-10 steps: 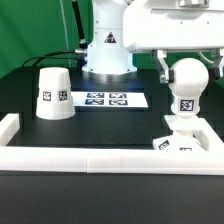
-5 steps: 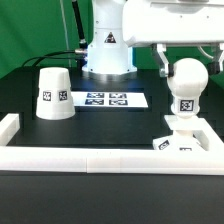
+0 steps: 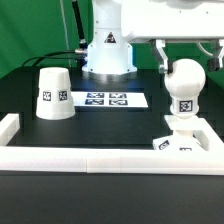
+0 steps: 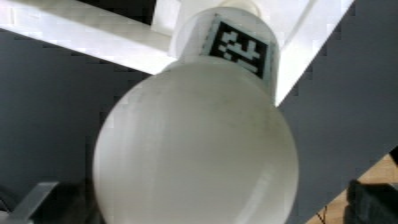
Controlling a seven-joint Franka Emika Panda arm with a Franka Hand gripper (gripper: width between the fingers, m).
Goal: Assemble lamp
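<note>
The white ball-shaped bulb (image 3: 186, 82) stands on its neck on the small flat square base (image 3: 183, 141) at the exterior view's right. My gripper (image 3: 190, 68) is open, with one finger on each side of the bulb's upper part, the left one touching it and a gap on the right. In the wrist view the bulb (image 4: 196, 140) with its tag fills the picture, and dark fingertips (image 4: 36, 203) show at both edges, wide apart. The tapered shade (image 3: 52, 93) stands mouth down at the exterior view's left, away from the gripper.
The marker board (image 3: 108, 99) lies flat in the middle of the black table. White border rails (image 3: 100, 160) run along the front and sides. The arm's own white base (image 3: 107, 52) stands at the back.
The gripper has risen a little along the bulb. The bulb has tipped a little to the left; the base and shade have not moved.
</note>
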